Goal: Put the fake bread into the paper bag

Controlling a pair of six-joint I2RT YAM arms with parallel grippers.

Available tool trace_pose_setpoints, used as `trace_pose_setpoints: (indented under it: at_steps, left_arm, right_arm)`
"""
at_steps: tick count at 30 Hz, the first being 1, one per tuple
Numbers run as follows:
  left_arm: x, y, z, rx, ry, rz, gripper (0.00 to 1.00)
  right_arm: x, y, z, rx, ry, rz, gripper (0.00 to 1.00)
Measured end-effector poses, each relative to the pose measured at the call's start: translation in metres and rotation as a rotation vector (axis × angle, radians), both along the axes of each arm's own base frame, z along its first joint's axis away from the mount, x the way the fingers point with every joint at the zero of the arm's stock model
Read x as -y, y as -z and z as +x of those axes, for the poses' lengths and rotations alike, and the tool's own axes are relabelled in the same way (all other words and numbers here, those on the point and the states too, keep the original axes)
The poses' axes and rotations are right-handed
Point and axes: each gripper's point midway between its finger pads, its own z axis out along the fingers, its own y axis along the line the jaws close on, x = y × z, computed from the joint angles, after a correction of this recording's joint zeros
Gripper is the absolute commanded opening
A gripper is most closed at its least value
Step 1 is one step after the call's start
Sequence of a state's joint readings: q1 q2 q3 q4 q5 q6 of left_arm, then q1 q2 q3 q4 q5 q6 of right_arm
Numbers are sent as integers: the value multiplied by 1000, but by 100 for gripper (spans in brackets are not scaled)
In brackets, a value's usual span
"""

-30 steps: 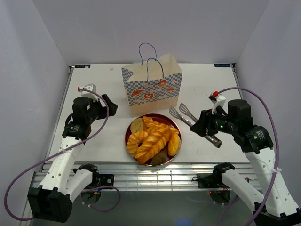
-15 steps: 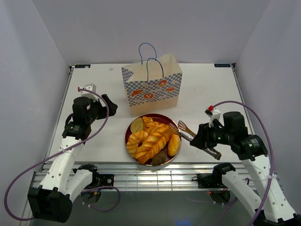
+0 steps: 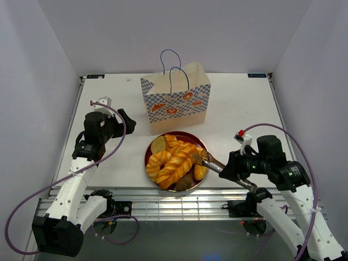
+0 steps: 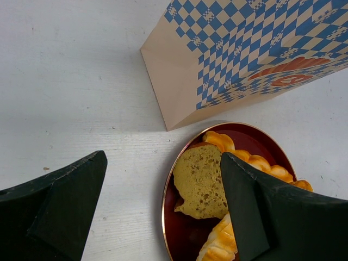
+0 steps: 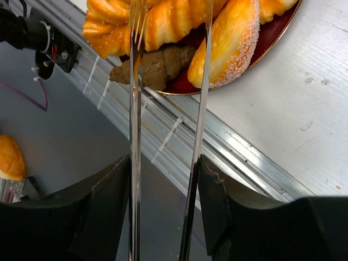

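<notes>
The paper bag [image 3: 175, 98] stands up on the white table [image 3: 239, 103], in the upper middle of the top view. Its two blue handles stick up. Just in front of it sits a red plate [image 3: 180, 132], and most of the fake bread [image 3: 176, 162] is piled on that plate. None of it is in the bag.

The right gripper [image 3: 231, 169] is at the lower right. It squeezes a pair of metal tongs [image 3: 216, 164] between its fingers. The tongs point left, and their tips reach over the right side of the plate. In the right wrist view the two tong arms [image 5: 134, 109] are apart. One tip is over a braided twist [image 5: 163, 16] and the other is beside a long sugary bun [image 5: 228, 43]. I cannot tell if they touch the bread.

The left gripper [image 3: 126, 120] is at the left, away from the plate. It holds nothing and its fingers [image 4: 60, 201] are spread wide. Its camera looks down on the bag's corner and a round tan slice [image 4: 200, 182].
</notes>
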State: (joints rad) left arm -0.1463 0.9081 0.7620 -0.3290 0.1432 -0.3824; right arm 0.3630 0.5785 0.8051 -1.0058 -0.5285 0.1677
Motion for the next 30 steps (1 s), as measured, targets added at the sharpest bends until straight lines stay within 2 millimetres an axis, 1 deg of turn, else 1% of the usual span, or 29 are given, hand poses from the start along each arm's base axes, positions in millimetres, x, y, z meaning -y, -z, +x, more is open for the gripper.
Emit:
trace_pose_setpoints:
  at_steps: [5, 8, 11, 18, 20, 24, 25, 30]
  left_arm:
    - [1, 0, 0, 0, 3, -1, 95]
    - [1, 0, 0, 0, 4, -2, 95]
    - [1, 0, 0, 0, 5, -2, 95]
    - [2, 0, -1, 0, 9, -4, 95]
    - [2, 0, -1, -1, 11, -5, 94]
    - [1, 0, -1, -1, 8, -3, 90]
    - [1, 0, 0, 0, 7, -3, 88]
    - [-1, 0, 0, 0, -3, 2, 88]
  right_arm:
    - [-1, 2, -13, -19, -42, -7, 55]
    - [0, 3, -16, -28, -58, -27, 55]
    - [4, 3, -12, -23, -40, -62, 55]
    - [19, 6, 3, 5, 66, -143, 57]
    - [20, 7, 4, -1, 79, -146, 57]
    - [19, 9, 6, -13, 99, -146, 59]
    - [20, 10, 6, -17, 104, -148, 59]
    - [20, 25, 5, -58, 114, -162, 61]
